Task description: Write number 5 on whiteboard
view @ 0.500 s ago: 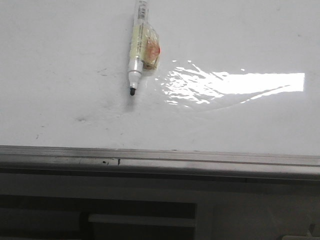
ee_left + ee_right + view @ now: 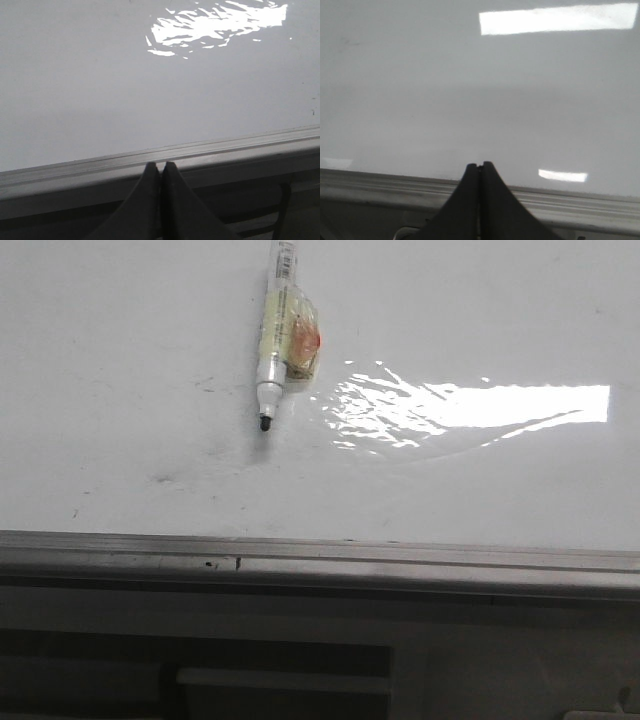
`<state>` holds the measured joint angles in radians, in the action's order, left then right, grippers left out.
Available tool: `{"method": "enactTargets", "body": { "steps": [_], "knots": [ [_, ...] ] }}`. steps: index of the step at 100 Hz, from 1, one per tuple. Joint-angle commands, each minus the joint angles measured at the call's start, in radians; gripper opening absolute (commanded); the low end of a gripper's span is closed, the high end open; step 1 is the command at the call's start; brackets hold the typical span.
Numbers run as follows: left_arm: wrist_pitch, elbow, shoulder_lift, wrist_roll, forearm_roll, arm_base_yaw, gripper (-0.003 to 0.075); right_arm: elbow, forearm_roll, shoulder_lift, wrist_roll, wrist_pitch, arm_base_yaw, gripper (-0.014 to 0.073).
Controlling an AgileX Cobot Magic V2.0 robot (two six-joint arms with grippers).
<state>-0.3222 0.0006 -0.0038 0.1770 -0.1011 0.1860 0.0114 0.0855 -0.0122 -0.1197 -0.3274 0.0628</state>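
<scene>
Marker: uncapped, lying on whiteboard far side, tip toward frame, no 5 drawn; judged light, stiff, slick-barrelled, best gripped mid-barrel at taped wrap; left fingers and right fingers pressed together, empty.

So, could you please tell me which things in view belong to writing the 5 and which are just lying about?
For the job:
- whiteboard, no 5 on it
- marker, uncapped
- left gripper, right gripper, both shut, empty

Lying about:
- grey smudges
</scene>
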Motion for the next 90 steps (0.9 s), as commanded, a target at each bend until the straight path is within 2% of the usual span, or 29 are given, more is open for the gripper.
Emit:
{"method": "enactTargets", "body": {
  "steps": [1, 39, 53, 60, 72, 80, 90],
  "knots": [
    [0.071, 0.024, -0.026, -0.011, -0.003, -0.002, -0.002, 0.022, 0.001, -0.015, 0.008, 0.018, -0.005, -0.0063],
    [0.074, 0.024, -0.026, -0.011, -0.003, -0.002, -0.002, 0.022, 0.001, -0.015, 0.008, 0.023, -0.005, -0.0063],
    [0.102, 0.024, -0.026, -0.011, -0.015, -0.002, -0.002, 0.022, 0.008, -0.015, 0.008, 0.113, -0.005, -0.0063],
    [0.132, 0.024, -0.026, -0.011, -0.13, -0.002, -0.002, 0.022, 0.008, -0.015, 0.008, 0.17, -0.005, -0.0063],
    [0.19, 0.024, -0.026, -0.011, -0.435, -0.002, -0.002, 0.022, -0.012, -0.015, 0.008, 0.248, -0.005, -0.0063],
    [0.227, 0.024, -0.026, -0.011, -0.657, -0.002, -0.002, 0.022, -0.085, -0.015, 0.008, 0.308, -0.005, -0.0063],
    [0.252, 0.024, -0.026, -0.011, -0.835, -0.002, -0.002, 0.022, -0.201, -0.015, 0.008, 0.354, -0.005, -0.0063]
  ]
}}
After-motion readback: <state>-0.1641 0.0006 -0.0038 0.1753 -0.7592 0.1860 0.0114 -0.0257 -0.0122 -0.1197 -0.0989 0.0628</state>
